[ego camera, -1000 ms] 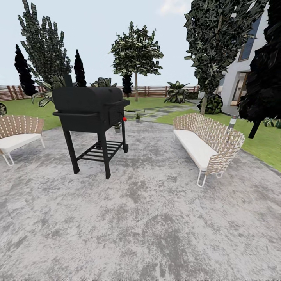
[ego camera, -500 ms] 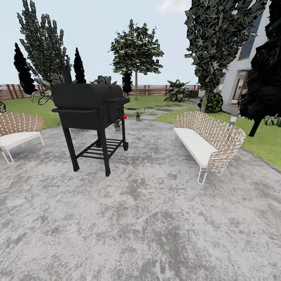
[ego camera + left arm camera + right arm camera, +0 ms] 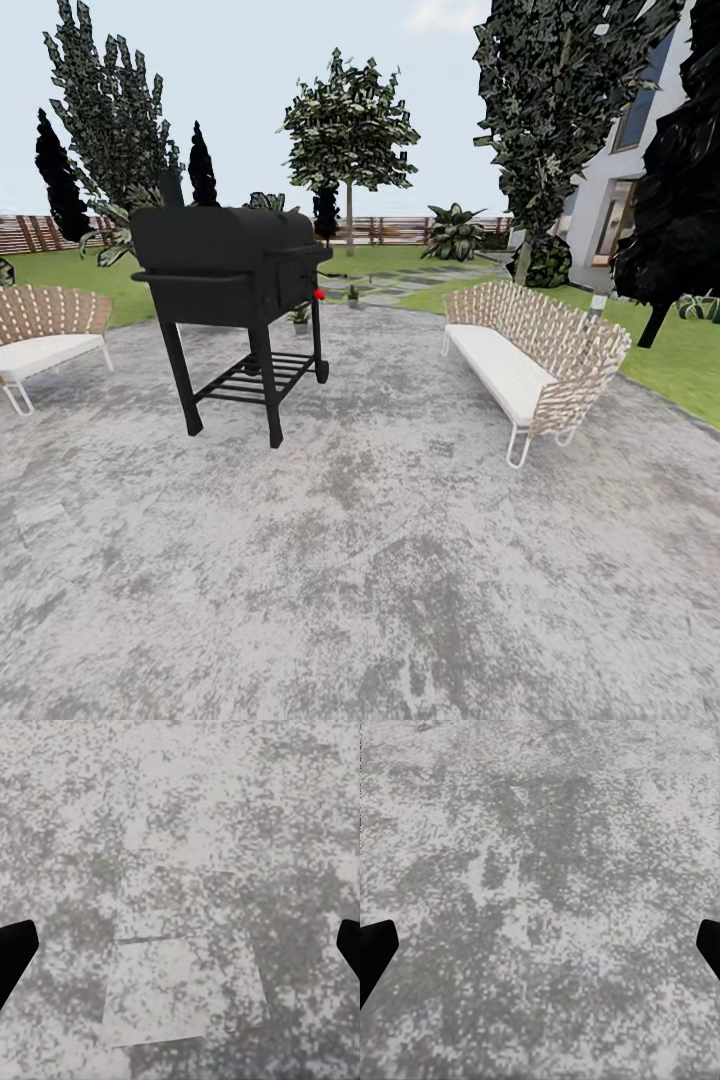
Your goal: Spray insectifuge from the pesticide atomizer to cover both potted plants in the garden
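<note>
Where lawn (image 3: 60, 275) ends, speckled patio (image 3: 400, 560) spreads.

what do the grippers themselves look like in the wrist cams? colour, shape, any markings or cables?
Little of them shows. The left gripper appears as two plain black fingertips at opposite picture edges, blunt and angular, over grey speckled paving. The right gripper looks the same: matte black tips, no markings, cables or pads discernible. The arms' own finish cannot be judged from these pictures.
</note>
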### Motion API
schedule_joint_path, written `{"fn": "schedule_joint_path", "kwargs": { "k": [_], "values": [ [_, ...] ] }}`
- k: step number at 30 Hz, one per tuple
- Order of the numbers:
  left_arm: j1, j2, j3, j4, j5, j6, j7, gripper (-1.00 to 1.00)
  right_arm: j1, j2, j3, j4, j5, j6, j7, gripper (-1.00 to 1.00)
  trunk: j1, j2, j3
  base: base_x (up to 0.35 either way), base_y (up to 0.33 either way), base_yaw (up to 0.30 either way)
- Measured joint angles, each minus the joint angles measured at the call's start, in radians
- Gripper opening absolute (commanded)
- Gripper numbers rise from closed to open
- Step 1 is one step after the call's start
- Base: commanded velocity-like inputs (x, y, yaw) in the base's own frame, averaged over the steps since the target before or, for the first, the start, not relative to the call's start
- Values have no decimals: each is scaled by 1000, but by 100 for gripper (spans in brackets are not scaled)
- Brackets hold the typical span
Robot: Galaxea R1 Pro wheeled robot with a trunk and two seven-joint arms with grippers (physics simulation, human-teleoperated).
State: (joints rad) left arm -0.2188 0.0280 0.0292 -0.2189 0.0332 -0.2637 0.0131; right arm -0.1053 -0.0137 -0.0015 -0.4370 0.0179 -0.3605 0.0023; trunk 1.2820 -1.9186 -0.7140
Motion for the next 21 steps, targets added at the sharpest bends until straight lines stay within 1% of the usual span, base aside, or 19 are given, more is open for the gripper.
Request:
{"fn": "schedule_joint_path", "kwargs": {
  "k": [4,15,21],
  "values": [
    [0,0,0,0,0,-1,0,100,0,0,1,1,0,0,-1,100,0,0,-2,0,0,-60],
    [0,0,0,-1,2,-3,0,100,0,0,2,2,0,0,-4,100,0,0,-17,0,0,-123],
    [0,0,0,-1,2,-3,0,100,0,0,2,2,0,0,-4,100,23,-42,-45,0,0,-128]
  ]
}}
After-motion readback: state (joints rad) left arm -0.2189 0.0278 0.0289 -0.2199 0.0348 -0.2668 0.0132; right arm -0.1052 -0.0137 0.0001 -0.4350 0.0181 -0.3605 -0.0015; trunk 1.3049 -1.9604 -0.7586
